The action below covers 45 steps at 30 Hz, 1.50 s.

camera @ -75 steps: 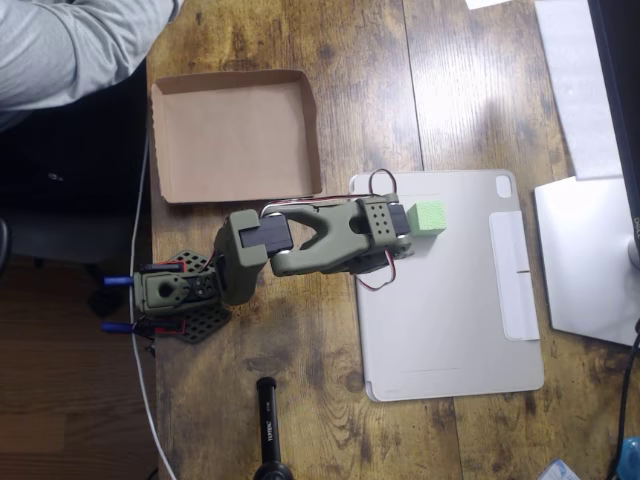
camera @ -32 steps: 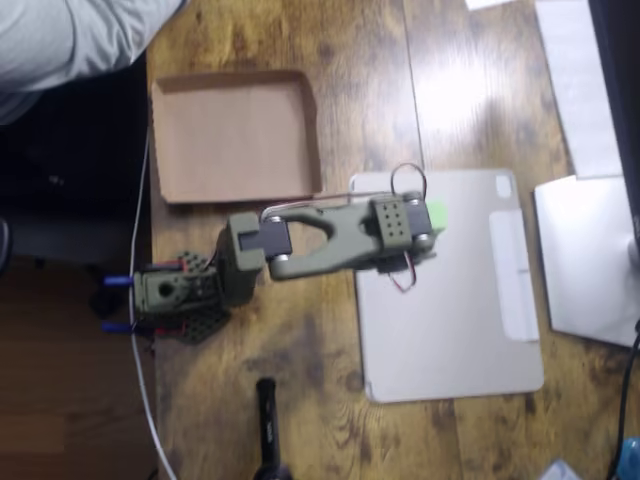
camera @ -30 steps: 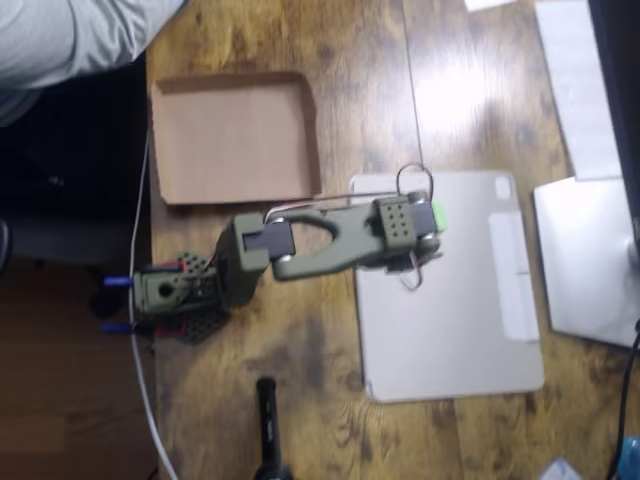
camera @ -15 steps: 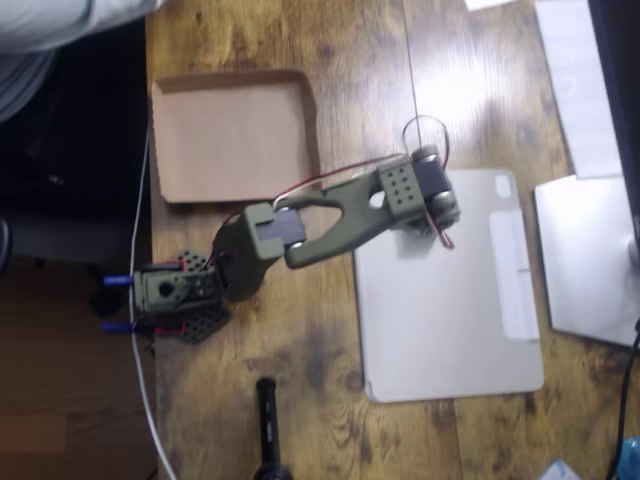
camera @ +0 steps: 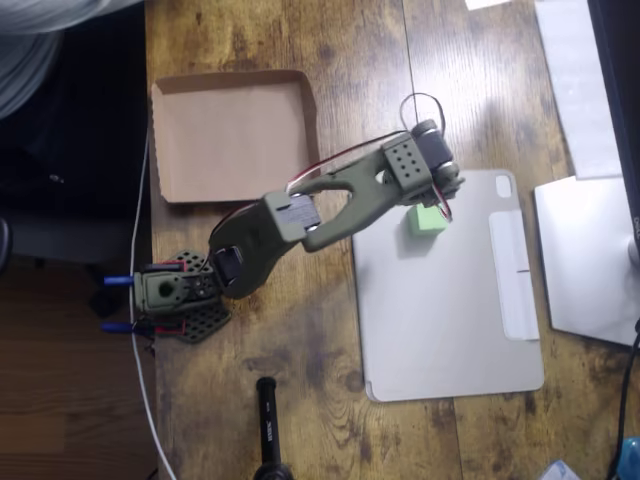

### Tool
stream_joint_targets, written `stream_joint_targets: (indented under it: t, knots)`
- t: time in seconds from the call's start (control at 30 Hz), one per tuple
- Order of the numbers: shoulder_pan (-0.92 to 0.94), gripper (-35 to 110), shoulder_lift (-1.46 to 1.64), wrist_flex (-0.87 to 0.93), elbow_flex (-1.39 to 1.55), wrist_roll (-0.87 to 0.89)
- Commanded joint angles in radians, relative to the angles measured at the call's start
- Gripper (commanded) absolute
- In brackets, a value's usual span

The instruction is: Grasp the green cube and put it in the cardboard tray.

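Observation:
The small mint-green cube (camera: 424,222) sits over the upper left part of the flat grey tablet case (camera: 450,310), at about the spot where it lay before. My olive-green arm reaches up and to the right from its base. Its gripper (camera: 430,202) hangs directly over the cube's top edge and hides part of it. The wrist block covers the fingers, so how the jaws stand and whether they touch the cube is hidden. The brown cardboard tray (camera: 232,80) lies at the upper left with nothing in it, well left of the gripper.
The arm's base (camera: 175,295) stands at the table's left edge beside a white cable. White papers (camera: 580,85) and a white object (camera: 590,255) lie at the right. A black post (camera: 268,430) stands at the bottom. A grey sleeve (camera: 50,25) shows at the top left.
The arm has swung from lying level toward the picture's top and risen. The cube, hidden under the gripper head half a second ago, shows again just below it.

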Motion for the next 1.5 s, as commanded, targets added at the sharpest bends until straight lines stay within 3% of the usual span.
stream_joint_targets:
  t: [0.0,0.27,0.6,0.97,1.47]
  knots:
    - [0.008,8,-0.02,-0.02,-0.069,-0.002]
    - [0.055,16,-0.126,-0.057,-0.21,-0.054]
    - [0.064,32,-0.104,-0.086,-0.061,-0.055]
    - [0.058,32,-0.08,-0.196,0.117,-0.051]
    - [0.052,6,-0.009,-0.293,0.193,-0.052]
